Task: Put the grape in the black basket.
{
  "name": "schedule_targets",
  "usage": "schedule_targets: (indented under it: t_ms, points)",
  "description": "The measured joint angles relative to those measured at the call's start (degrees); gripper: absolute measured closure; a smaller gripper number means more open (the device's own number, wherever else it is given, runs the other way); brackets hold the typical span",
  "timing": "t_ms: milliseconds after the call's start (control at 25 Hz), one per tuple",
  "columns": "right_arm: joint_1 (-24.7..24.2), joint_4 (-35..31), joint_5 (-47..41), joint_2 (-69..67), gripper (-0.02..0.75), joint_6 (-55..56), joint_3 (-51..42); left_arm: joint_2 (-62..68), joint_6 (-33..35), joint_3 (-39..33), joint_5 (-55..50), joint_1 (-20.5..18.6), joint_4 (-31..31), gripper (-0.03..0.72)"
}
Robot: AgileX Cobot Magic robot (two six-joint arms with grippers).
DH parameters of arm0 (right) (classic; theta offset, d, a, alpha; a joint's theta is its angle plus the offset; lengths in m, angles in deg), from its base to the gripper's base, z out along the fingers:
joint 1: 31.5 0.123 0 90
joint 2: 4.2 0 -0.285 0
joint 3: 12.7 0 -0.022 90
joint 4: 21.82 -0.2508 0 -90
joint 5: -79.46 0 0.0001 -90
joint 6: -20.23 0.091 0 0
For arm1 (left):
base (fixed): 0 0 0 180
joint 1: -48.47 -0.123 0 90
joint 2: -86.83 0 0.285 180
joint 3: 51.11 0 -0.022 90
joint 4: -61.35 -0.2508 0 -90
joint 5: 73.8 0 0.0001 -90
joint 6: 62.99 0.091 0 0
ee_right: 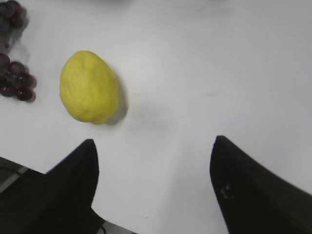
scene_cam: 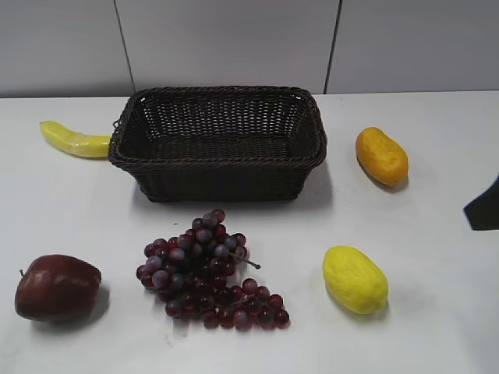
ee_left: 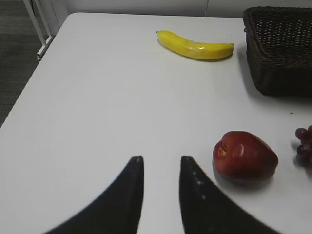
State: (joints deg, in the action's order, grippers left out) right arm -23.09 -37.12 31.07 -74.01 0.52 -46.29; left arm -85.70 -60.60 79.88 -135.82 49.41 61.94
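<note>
The grape [scene_cam: 209,270], a triangular bunch of dark red and purple grapes, lies on the white table in front of the black basket [scene_cam: 218,97]. The woven basket stands at the back middle and looks empty. A few grapes show at the right edge of the left wrist view [ee_left: 303,145] and at the left edge of the right wrist view [ee_right: 14,80]. My left gripper [ee_left: 160,160] is open and empty above bare table, left of the apple. My right gripper [ee_right: 153,144] is wide open and empty, to the right of the yellow lemon. A dark part of the right arm [scene_cam: 485,206] shows at the right edge.
A dark red apple [scene_cam: 56,287] lies front left. A banana [scene_cam: 74,140] lies left of the basket. A yellow lemon [scene_cam: 355,278] lies front right. An orange fruit [scene_cam: 381,156] lies right of the basket. The table's left edge [ee_left: 34,73] drops to the floor.
</note>
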Motion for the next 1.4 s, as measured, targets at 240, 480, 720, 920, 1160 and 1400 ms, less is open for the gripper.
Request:
schedule_targets:
  t_ms: [240,480,720,920,1160,1400]
  points:
    - [14.8,-1.1,2.4,-12.7,0.204,2.1,4.9,0.0,0.0,0.0,0.0,0.0,0.0,0.459]
    - [30.2,-1.0,5.0,-24.3,0.216,5.7,12.2,0.0,0.0,0.0,0.0,0.0,0.0,0.459]
    - [38.4,1.5,4.9,-36.1,0.216,10.2,22.4,0.0,0.0,0.0,0.0,0.0,0.0,0.459]
    - [40.1,6.1,0.2,-44.9,0.216,10.7,31.3,0.0,0.0,0.0,0.0,0.0,0.0,0.459]
    - [40.1,7.1,-1.3,-52.3,0.216,14.6,38.5,0.0,0.0,0.0,0.0,0.0,0.0,0.459]
    - [40.1,8.1,-1.4,-58.5,0.217,23.0,41.6,0.0,0.0,0.0,0.0,0.0,0.0,0.459]
